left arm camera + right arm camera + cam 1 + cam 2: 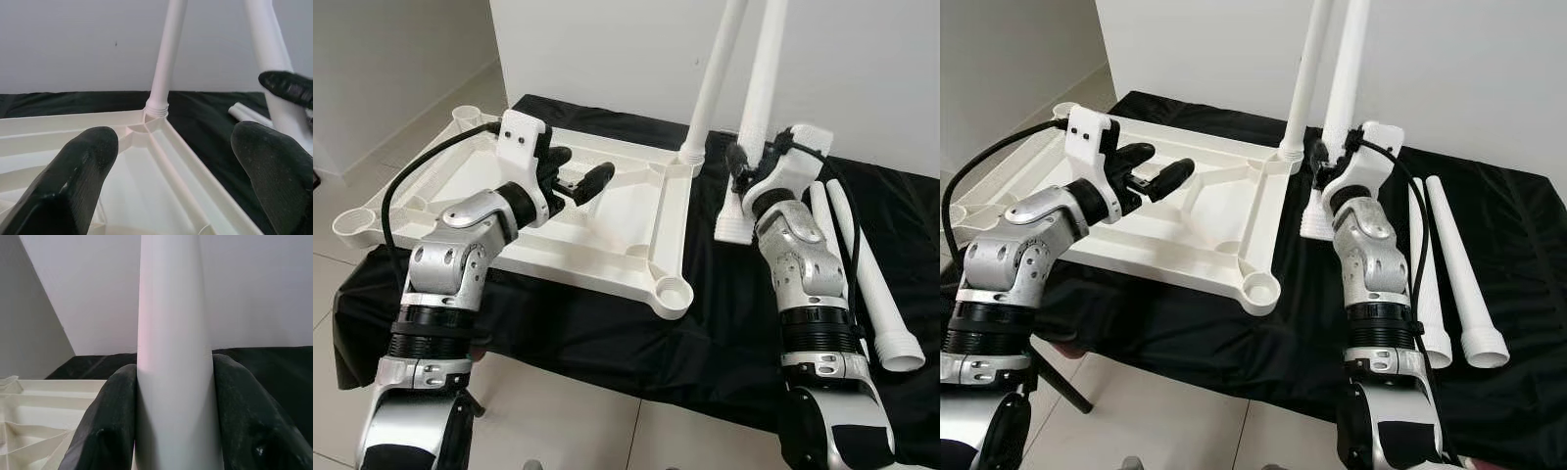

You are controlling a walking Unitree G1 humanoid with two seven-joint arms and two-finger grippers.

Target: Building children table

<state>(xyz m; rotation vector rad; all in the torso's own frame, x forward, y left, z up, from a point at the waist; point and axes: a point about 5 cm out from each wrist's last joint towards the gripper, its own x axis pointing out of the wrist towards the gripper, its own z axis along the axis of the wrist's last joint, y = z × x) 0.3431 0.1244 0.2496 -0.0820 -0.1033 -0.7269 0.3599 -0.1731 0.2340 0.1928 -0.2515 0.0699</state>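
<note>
A white children's table top lies upside down on a black cloth. One white leg stands screwed into its far right corner socket. Just right of it, a second white leg is held upright, its threaded end in the air above the cloth beside the top's edge. My right gripper is shut on this leg, with the black fingers clasping both sides of it. My left gripper hovers open above the middle of the table top, nothing between its fingers.
Two loose white legs lie on the cloth at the right. Open corner sockets show at the near right, the near left and the far left. A white wall stands close behind, and tiled floor lies in front.
</note>
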